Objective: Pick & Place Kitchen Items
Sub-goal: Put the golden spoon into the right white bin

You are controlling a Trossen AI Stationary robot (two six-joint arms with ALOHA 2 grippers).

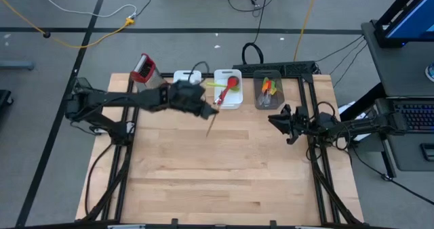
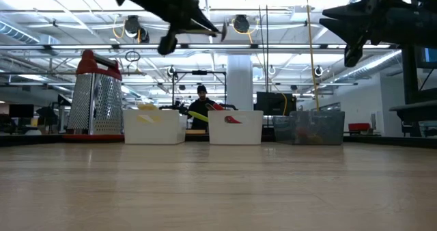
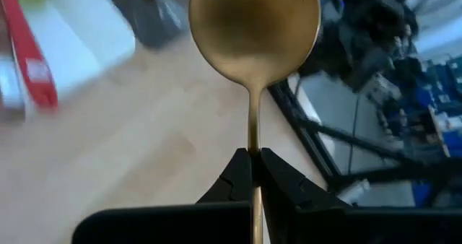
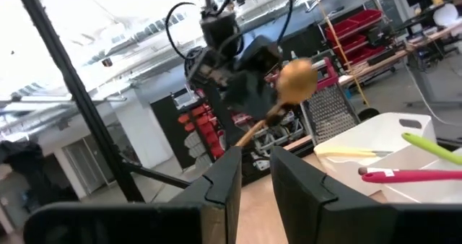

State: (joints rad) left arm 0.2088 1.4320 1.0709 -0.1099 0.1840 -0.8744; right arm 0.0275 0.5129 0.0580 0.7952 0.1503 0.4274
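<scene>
the wooden spoon runs off the top edge of the left wrist view, so the tip of its bowl is cut off, and the lower handle disappears between the fingers of the left end effector. in the low view the same spoon is only a thin blurred sliver against the ceiling lights. the left wrist view smears the red-handled utensil and a grey bin into soft shapes. from above, the utensils in the grey bin are too small to tell apart. the right end effector shows only its two fingers; the rest falls below the frame. a person behind the white bins is half hidden.
</scene>
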